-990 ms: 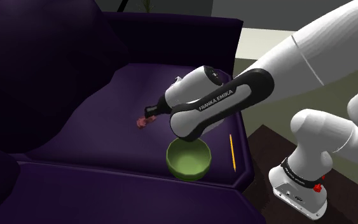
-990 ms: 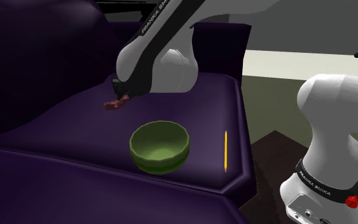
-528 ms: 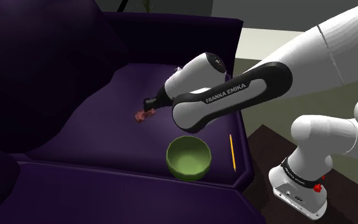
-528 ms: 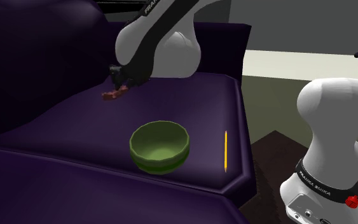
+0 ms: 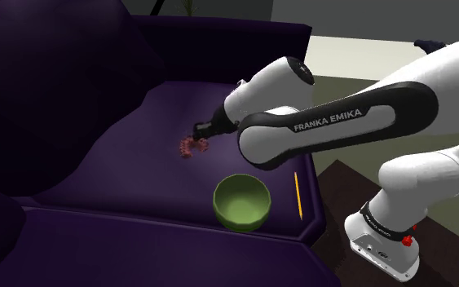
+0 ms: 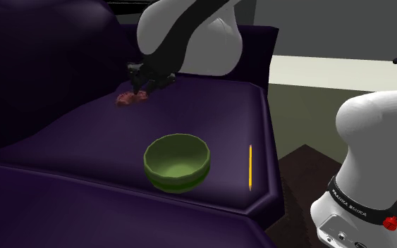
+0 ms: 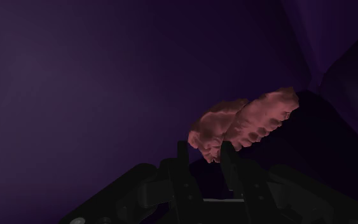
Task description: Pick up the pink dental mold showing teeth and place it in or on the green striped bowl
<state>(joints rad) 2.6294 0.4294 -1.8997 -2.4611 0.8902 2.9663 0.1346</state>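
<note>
Home, probably living room: big purple sofa [image 5: 72, 90] as work surface

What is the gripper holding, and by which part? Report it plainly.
The gripper holds the pink dental mold. Its two black fingers clasp the mold's near end, and the rest juts out past the fingertips.

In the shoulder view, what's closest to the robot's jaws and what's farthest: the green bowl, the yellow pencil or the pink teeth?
1. Pink teeth mold: clasped at the tips of the jaws.
2. Green bowl: near the front of the purple seat.
3. Yellow pencil: beyond the bowl, by the seat's right edge.
</note>
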